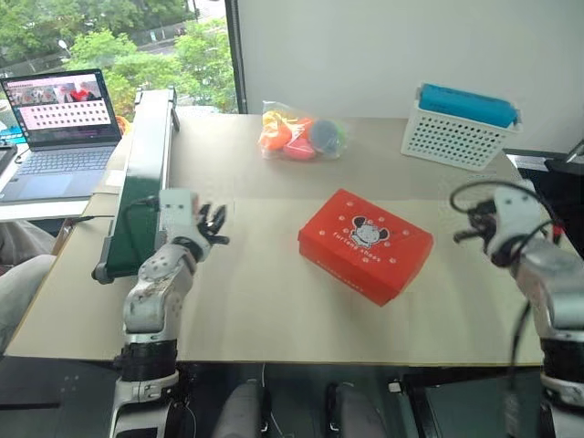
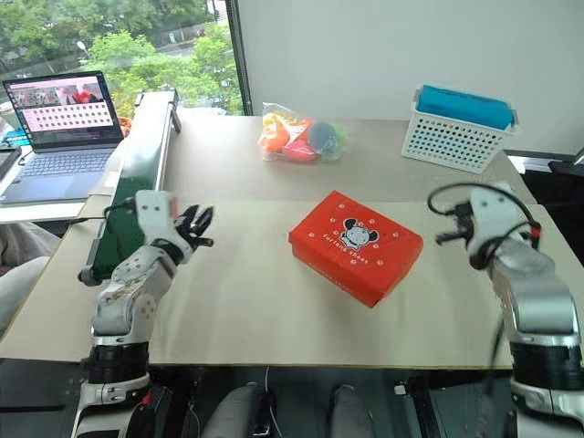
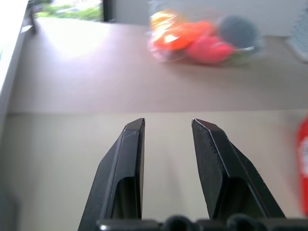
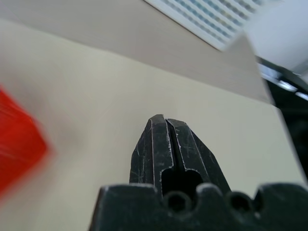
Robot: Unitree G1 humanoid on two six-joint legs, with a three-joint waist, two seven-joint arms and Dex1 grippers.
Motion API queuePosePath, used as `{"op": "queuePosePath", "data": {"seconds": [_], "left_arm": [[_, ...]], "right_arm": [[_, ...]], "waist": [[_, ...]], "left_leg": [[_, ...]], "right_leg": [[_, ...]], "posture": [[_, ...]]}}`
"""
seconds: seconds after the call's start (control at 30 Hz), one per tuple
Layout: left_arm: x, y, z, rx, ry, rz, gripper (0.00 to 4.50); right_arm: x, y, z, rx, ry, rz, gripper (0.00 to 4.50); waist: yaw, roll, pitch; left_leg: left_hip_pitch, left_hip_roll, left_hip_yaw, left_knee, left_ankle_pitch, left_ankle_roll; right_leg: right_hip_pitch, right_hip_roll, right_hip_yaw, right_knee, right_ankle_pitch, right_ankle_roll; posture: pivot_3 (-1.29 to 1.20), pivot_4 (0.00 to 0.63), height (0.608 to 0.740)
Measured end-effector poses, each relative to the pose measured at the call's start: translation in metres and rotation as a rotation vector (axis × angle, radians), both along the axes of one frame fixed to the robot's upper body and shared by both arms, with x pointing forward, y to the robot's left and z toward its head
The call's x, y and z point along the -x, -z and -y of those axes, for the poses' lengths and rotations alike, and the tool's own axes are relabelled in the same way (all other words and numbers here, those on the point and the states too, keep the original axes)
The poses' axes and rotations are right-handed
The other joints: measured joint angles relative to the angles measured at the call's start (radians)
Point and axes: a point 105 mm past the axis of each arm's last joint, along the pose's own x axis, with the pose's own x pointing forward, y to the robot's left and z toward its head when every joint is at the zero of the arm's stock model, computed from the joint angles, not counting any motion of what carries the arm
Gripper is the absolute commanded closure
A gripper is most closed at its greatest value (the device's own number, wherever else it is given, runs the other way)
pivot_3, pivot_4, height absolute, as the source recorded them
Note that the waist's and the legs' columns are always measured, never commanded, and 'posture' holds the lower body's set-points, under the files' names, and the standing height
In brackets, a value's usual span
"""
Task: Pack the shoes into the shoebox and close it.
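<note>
**Q:** What does the shoebox (image 1: pixel 366 245) look like, and where does it lie?

**A:** It is an orange-red rectangular box with its lid down flat. The lid bears a cartoon mouse, small white marks and a line of white lettering. The box rests on the pale table (image 1: pixel 274 301), a little right of centre, turned at an angle to the table's edges. It lies between the two arms and touches neither.

**Q:** How do the jaws of the left gripper (image 3: pixel 167 124) stand?

**A:** Its two black fingers (image 3: pixel 126 163) stand apart with a clear gap between the tips. Nothing sits in the gap; bare table shows through it. The gripper is above the table's left part, well apart from the box, beside a long dark green unit (image 1: pixel 143 173) along the left edge.

**Q:** And the right gripper (image 4: pixel 166 120)?

**A:** Its fingers are pressed together, only a thin seam between them. They hold nothing. The gripper is at the table's right side, clear of the box, whose red edge blurs at one margin of the right wrist view.

**Q:** What else is on the table?

**A:** A clear bag of toys (image 1: pixel 302 134), orange, pink and grey-blue, lies at the far side behind the box. A white perforated basket (image 1: pixel 453 137) with a blue item on top stands at the far right corner. A laptop (image 1: pixel 57 128) sits open on a separate surface to the left.
</note>
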Motion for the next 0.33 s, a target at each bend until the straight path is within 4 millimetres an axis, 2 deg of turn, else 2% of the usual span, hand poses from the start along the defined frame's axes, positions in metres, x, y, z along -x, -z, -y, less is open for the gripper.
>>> {"op": "queuePosePath", "data": {"seconds": [0.13,0.33], "left_arm": [[0.0,0.002,-0.002,-0.025,-0.032,0.008,2.86],[0.003,0.012,-0.001,-0.014,-0.053,-0.007,2.86]], "right_arm": [[0.0,-0.003,0.021,0.117,0.098,0.058,4.43],[0.006,0.01,0.046,0.095,0.199,0.096,4.43]], "waist": [[0.0,0.0,0.0],[0.002,0.0,0.0]], "left_leg": [[0.003,0.002,0.0,0.0,0.001,-0.001],[0.002,0.001,0.0,-0.001,0.0,0.0]], "right_leg": [[0.002,0.002,0.0,0.0,-0.001,0.001],[0.002,0.001,0.001,0.0,0.0,-0.001]], "posture": [[0.0,0.15,0.699],[0.0,0.15,0.699]]}}
